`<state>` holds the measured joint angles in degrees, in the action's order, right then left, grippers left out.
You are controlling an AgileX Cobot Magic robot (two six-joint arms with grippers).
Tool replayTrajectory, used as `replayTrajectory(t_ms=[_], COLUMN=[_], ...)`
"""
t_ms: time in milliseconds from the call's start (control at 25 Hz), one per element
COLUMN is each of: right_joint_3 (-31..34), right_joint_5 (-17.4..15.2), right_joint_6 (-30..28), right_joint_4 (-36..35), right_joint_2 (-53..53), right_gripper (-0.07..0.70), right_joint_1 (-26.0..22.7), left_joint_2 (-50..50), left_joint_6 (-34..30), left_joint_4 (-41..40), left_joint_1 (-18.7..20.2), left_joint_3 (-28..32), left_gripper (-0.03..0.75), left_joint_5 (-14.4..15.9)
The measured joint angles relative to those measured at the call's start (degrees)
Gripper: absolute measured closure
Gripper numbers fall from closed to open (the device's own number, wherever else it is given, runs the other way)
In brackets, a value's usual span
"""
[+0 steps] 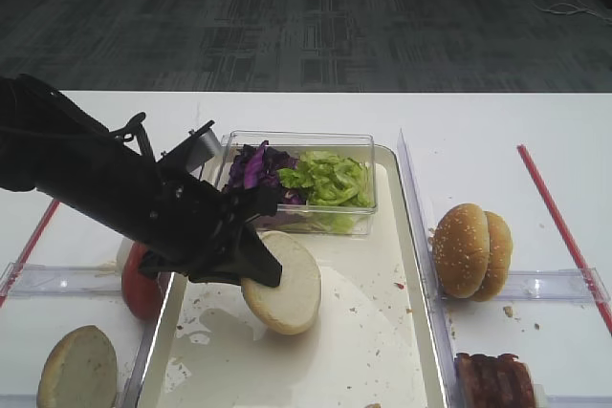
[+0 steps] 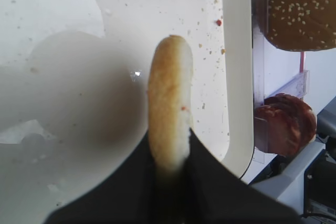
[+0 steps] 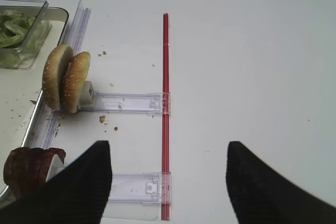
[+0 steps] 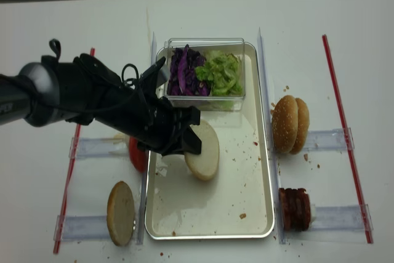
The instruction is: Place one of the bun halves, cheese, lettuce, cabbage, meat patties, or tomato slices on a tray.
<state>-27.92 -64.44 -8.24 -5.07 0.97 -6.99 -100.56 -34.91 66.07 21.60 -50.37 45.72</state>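
Left wrist view puts a pale bun half (image 2: 169,103) edge-on at centre frame, its lower end between the two black fingers (image 2: 220,187) of the left gripper (image 2: 170,169), which is opening around it above the whitish, crumb-speckled floor of the tray (image 2: 237,77). From the exterior high view the same bun half (image 1: 284,284) sits over the middle of the tray (image 1: 382,332), tilted with its cream cut face toward the camera, and the left gripper (image 1: 258,269) reaches in from 9 o'clock; whether the bun's lower edge touches the floor cannot be told. At 12 o'clock from the bun, a clear plastic box (image 1: 368,155) stands at the tray's far end, holding the purple cabbage (image 1: 251,167) on its left side and the light-green lettuce (image 1: 330,179) on its right. At 9 o'clock, just outside the tray's rim and partly hidden behind the arm, is a red tomato slice (image 1: 141,286); at 7 o'clock a second bun half (image 1: 76,368) stands on edge on the white table (image 1: 478,121). At 3 o'clock, beyond the rim, two sesame buns (image 1: 470,250) stand side by side, and at 4 o'clock the dark meat patties (image 1: 492,379) are stacked on edge. Right wrist view shows the right gripper (image 3: 168,182) above the table, fingers spread wide with nothing between them, beside a red strip (image 3: 166,103).
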Motion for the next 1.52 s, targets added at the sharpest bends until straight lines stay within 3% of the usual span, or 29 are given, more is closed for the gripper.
replayTrajectory(t_ms=[80, 320, 400, 880, 1120, 1520], right_joint_3=[0.00, 0.00, 0.00, 0.00, 0.00, 0.00], right_joint_5=[0.00, 0.00, 0.00, 0.00, 0.00, 0.00], right_joint_6=[0.00, 0.00, 0.00, 0.00, 0.00, 0.00], right_joint_4=[0.00, 0.00, 0.00, 0.00, 0.00, 0.00], right_joint_2=[0.00, 0.00, 0.00, 0.00, 0.00, 0.00], right_gripper=[0.125, 0.125, 0.125, 0.125, 0.125, 0.125], right_joint_1=[0.00, 0.00, 0.00, 0.00, 0.00, 0.00], left_joint_2=[0.00, 0.00, 0.00, 0.00, 0.91, 12.72], left_joint_6=[0.00, 0.22, 0.22, 0.23, 0.04, 3.02], left_joint_4=[0.00, 0.00, 0.00, 0.39, 1.43, 1.52], left_joint_1=[0.00, 0.00, 0.00, 0.00, 0.00, 0.00], left_joint_3=[0.00, 0.00, 0.00, -0.11, -1.69, -1.89], left_gripper=[0.559, 0.212, 0.150, 0.115, 0.114, 0.114], left_joint_5=[0.14, 0.28, 0.28, 0.07, 2.57, 5.21])
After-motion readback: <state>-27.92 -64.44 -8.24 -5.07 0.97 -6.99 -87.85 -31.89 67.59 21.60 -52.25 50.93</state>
